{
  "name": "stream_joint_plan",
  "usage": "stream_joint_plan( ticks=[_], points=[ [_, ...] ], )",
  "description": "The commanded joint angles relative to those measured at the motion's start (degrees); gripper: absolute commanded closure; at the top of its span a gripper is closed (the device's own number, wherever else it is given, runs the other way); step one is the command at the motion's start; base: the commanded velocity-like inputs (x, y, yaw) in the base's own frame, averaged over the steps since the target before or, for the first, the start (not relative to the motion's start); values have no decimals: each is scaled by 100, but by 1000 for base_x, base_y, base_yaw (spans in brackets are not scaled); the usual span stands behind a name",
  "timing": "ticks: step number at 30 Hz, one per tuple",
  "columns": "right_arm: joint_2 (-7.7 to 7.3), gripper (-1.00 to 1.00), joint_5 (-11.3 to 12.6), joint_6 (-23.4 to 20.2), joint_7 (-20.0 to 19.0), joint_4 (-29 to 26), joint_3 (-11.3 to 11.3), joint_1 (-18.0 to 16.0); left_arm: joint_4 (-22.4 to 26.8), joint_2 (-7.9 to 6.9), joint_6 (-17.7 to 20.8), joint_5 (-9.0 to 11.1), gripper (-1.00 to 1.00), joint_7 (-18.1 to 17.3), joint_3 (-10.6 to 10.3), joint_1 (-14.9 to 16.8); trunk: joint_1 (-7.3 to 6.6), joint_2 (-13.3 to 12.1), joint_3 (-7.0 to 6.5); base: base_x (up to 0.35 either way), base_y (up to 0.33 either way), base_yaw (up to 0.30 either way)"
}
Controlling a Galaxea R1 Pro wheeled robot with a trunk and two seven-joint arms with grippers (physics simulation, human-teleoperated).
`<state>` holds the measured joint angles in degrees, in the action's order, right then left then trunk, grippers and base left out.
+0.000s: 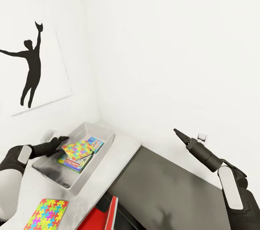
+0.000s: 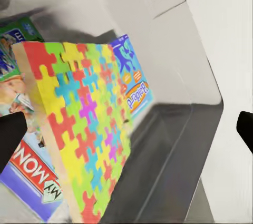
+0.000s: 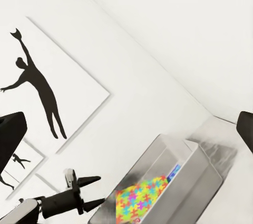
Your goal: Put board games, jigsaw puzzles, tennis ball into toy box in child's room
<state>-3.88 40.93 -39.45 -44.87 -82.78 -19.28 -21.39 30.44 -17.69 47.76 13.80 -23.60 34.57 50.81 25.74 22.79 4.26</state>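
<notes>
Fingers (image 1: 62,140) on your left arm are spread open over the toy box (image 1: 103,131) rim, beside the puzzle (image 1: 78,149) leaning on the games, so that arm is nearer the other puzzle (image 1: 46,214) lying flat on the desk (image 1: 119,152) close to you.

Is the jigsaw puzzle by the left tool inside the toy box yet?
Inside. The jigsaw puzzle lies tilted within the toy box on two board games, and the open left tool has let go.
</notes>
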Motion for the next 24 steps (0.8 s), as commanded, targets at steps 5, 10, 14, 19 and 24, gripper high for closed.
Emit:
stream_joint_plan(
  ticks=[5,10,14,19,24],
  points=[
    [1,-100,20,-37,-5,1,-5,-6,14,-750,598,-32,-100,-1394,51,-26,4,13,13,0,0,0],
    [7,-100,13,-29,-5,0,-3,-6,15,-1278,736,-72,-100,-2407,41,-198,4,13,13,0,0,0],
    [24,-100,16,-21,-5,-8,1,-6,15,-1603,712,-76,-100,-3021,34,-626,4,13,13,0,0,0],
    [42,-100,12,-19,-8,-29,11,-6,169,-1770,682,-86,-100,-3997,0,-914,4,13,-5,-14,0,21],
    [44,-100,11,-19,-9,-36,18,-6,342,-1789,674,-88,-100,-4447,-124,-954,4,13,-46,-220,0,74]
  ],
)
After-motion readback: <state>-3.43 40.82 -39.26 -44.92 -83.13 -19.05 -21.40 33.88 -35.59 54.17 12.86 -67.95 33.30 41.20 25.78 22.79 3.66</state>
